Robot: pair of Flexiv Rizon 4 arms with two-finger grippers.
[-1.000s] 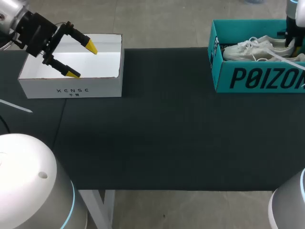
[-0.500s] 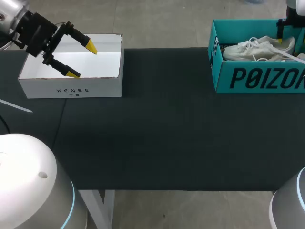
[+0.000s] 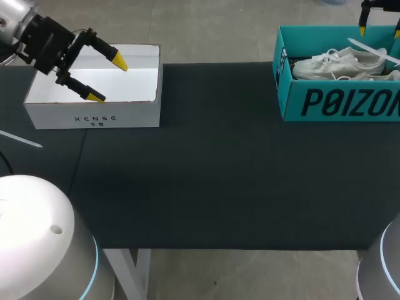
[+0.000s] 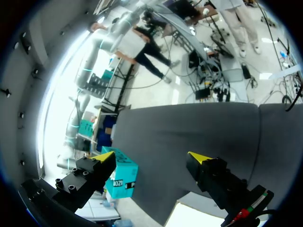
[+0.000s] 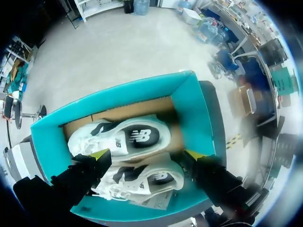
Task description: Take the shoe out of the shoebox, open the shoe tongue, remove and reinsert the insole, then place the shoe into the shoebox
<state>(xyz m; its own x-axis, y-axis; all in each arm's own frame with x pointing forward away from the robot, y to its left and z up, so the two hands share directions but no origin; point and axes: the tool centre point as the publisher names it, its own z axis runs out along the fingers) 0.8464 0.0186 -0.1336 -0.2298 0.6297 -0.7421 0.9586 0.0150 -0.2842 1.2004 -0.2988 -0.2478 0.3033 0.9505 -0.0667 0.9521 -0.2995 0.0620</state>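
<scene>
Hovering over shoebox [image 3: 337, 103], right claw [image 3: 380, 26] half-cropped.

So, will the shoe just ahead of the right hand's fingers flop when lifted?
Probably light: the shoe is a low white sneaker. Its upper looks soft, likely squashing while the sole stays stiff. Lying against the second shoe, it may drag that.

A teal shoebox [image 3: 290, 100] with black lettering, white shoes [image 3: 337, 62] with black side markings, a white box [image 3: 94, 112], a dark grey table [image 3: 219, 175]
</scene>
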